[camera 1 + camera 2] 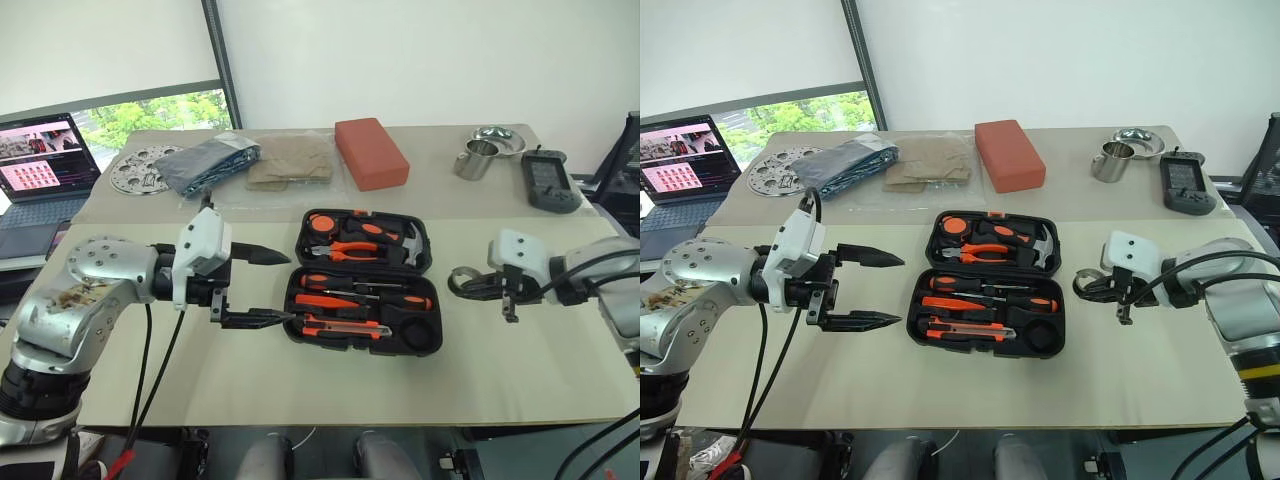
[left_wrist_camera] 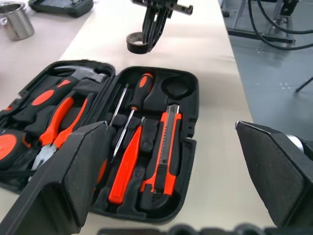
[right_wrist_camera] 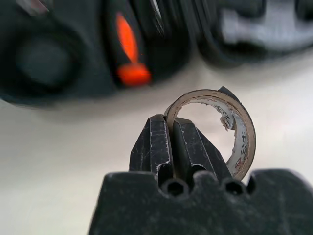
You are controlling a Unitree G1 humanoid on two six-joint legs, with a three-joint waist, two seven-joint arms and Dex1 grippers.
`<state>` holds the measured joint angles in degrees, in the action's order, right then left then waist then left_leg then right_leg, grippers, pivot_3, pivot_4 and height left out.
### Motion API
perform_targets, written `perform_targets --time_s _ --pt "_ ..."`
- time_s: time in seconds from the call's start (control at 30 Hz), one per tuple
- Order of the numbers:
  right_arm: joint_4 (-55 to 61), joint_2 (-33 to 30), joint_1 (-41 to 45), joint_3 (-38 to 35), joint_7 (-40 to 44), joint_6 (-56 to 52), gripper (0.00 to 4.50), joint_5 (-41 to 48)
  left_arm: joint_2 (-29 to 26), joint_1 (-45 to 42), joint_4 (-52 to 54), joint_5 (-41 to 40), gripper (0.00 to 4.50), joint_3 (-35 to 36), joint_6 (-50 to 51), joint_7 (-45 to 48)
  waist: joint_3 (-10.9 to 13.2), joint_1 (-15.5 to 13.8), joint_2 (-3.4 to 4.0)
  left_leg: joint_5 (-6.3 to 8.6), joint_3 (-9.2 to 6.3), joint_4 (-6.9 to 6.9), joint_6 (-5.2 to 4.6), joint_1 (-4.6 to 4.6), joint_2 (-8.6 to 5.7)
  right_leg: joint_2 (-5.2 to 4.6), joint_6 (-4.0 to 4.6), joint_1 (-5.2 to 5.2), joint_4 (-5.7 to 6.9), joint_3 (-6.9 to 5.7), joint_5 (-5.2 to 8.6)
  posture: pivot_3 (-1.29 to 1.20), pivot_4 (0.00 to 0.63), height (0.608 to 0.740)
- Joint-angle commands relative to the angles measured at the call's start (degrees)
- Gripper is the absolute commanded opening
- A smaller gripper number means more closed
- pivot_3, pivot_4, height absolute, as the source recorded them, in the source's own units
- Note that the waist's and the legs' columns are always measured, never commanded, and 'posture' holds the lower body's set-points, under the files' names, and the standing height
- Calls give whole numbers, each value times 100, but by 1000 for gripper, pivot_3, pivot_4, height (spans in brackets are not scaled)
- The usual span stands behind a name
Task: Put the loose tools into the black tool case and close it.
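The right hand point(image 3: 168, 132) is pinched shut on the wall of the small dark tape roll point(image 3: 234, 132), holding it just beside the open black tool case point(image 1: 365, 285) on the counter point(image 1: 300, 390). The left hand point(image 1: 265, 287) hangs wide apart and empty at the case's other side. The grip is thin — only one edge of the ring — so the roll could twist or slip free before reaching its round slot point(image 1: 420, 328), or land askew and keep the lid from closing.

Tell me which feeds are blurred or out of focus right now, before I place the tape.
Right wrist view: pincer and tape roll sharp, tool case behind them blurred. Left wrist view: case contents sharp, the left pincer's near fingers slightly soft. Head views: evenly lit, sharp, soft shadows on the table.
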<state>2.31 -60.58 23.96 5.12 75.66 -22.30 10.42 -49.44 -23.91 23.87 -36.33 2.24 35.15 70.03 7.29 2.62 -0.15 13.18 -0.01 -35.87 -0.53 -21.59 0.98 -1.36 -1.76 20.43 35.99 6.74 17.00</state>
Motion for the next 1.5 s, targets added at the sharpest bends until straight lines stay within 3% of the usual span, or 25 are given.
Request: perform_targets --time_s 0.03,0.2,0.63,1.07,1.23,1.37,1.5 --pt "1733 -182 -368 -136 99 -913 44 667 42 -194 53 -111 4500 -74 -154 150 0 -12 0 0 -2 0 0 -2 1 0 0 1 1 -2 0 0 150 740" --pt "2539 -136 -728 197 -228 -1206 44 583 147 -393 -56 -50 4500 -250 -219 278 3 -19 -6 0 -3 -5 0 -7 -2 -1 -7 1 -2 -3 4 0 150 740" --pt "2381 70 -663 685 -597 -963 44 185 196 -563 -207 32 4500 -399 -329 350 5 -13 -9 0 -1 -6 0 -9 -3 2 -14 7 -2 -2 8 0 150 740" --pt "2266 30 -424 157 -488 -1266 4457 709 149 -451 -405 128 4500 -212 -401 194 5 -13 -10 0 -2 -6 0 -9 -2 1 -13 7 -1 -2 8 0 150 740" --pt "971 548 143 -488 -1048 -1531 4457 1011 522 -451 -1409 637 4500 -116 -564 -616 13 -16 -22 -1 0 -7 0 7 -4 0 -1 -3 1 0 1 0 150 740" --pt "-24 1044 554 -886 -1519 -2221 4457 1318 717 -711 -2125 653 4500 -247 -104 -792 13 -19 -28 -1 -2 -5 0 2 -3 0 3 0 2 -3 -2 0 150 740" --pt "-1454 1560 1245 -1218 -2192 -2517 4457 1304 1097 -1601 -3677 773 4500 -252 249 -970 13 -35 -28 -1 -4 -8 -1 -9 -9 -3 5 10 9 -6 -4 0 150 740"
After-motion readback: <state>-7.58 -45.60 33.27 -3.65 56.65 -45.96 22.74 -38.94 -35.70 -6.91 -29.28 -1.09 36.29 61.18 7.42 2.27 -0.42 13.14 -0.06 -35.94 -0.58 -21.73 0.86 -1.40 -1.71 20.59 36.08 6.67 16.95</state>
